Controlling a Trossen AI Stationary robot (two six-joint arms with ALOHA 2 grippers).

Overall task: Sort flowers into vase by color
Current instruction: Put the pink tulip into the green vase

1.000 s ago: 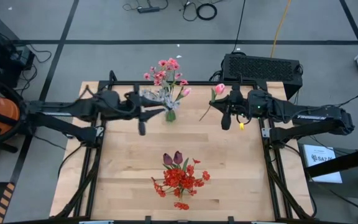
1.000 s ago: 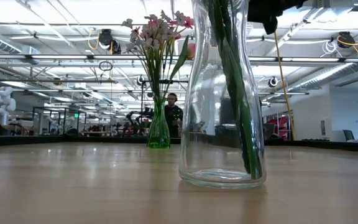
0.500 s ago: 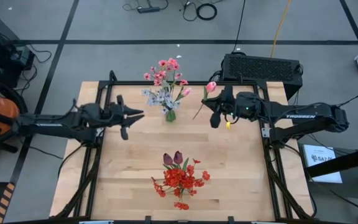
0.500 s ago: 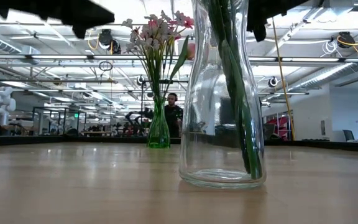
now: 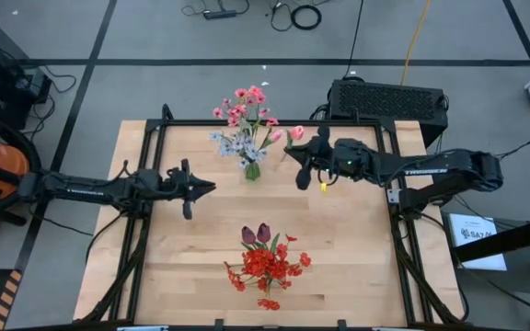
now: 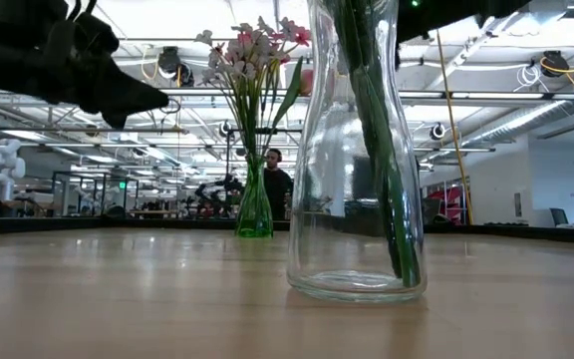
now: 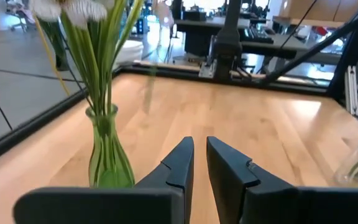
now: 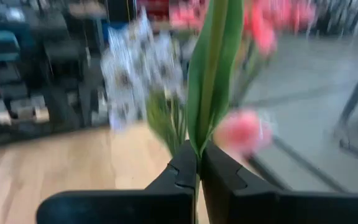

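Note:
A green vase (image 5: 251, 170) stands at the table's far middle and holds pink blossoms (image 5: 247, 103) and pale lavender sprigs (image 5: 233, 142). A clear vase (image 6: 357, 150) near the front edge holds red flowers (image 5: 267, 267) and maroon tulips (image 5: 256, 233). My right gripper (image 5: 301, 175), just right of the green vase, is shut on a flower with a pink bud (image 5: 295, 133). My left gripper (image 5: 212, 187) hangs low to the left of the green vase. Its fingers (image 7: 179, 163) stand a narrow gap apart with nothing between them. My right gripper pinches the pink-bud flower between its two fingers at the stem, where a long green leaf (image 8: 209, 93) starts. The fingers come nearly level from the table's right side. The flower is lifted clear of the table, its bud (image 8: 241, 132) beyond the fingertips, toward the green vase.
A black box (image 5: 386, 99) sits behind the table's far right corner. Dark frame rails (image 5: 145, 198) run along the table's left and right sides. Bare wood (image 5: 339, 239) lies between the two vases and on both sides of the clear vase.
My left gripper has drawn back from the green vase toward the table's left edge and sunk lower. My right gripper has carried the pink-bud flower toward the table's left, closer to the green vase, with the flower held clear of the table.

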